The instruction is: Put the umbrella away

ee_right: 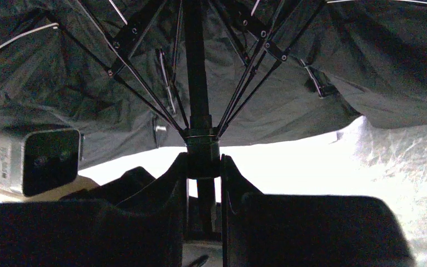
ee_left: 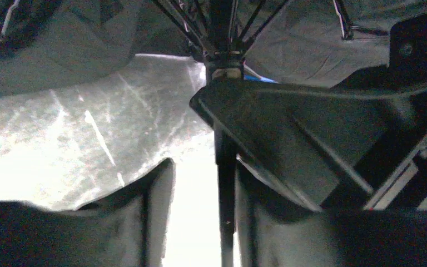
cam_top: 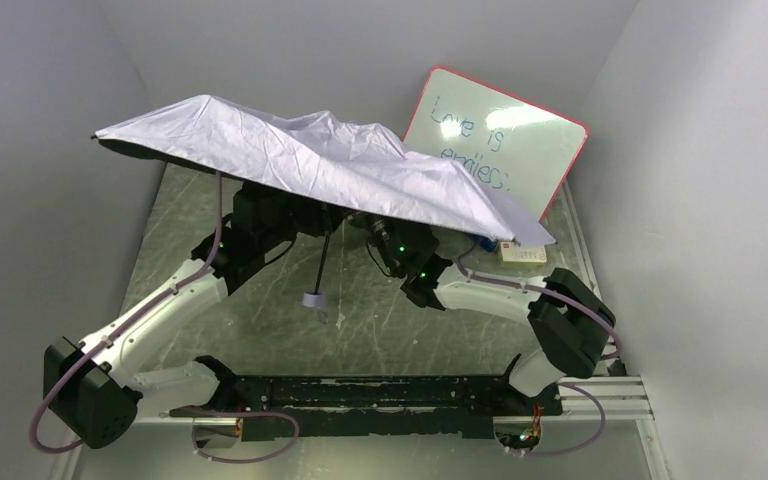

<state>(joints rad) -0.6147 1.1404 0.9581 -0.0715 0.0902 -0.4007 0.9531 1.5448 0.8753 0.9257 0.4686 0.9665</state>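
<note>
— Where's the umbrella (cam_top: 310,160)?
— Open above the counter (cam_top: 380,320). Only wrist views show my right tool (ee_right: 203,167) pinching its shaft (ee_right: 195,72), my left tool (ee_left: 204,167) spread around it. Left arm (cam_top: 160,305) and right arm (cam_top: 500,295) reach far, underneath.

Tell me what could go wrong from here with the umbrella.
The left pincer looks loose around the shaft; only the right pincer clamps near the runner, so the umbrella might tilt or slide. The open canopy overlaps the whiteboard in the top view; a swing could knock it. The canopy also hides both pincers from above, so a slip may go unseen.
</note>
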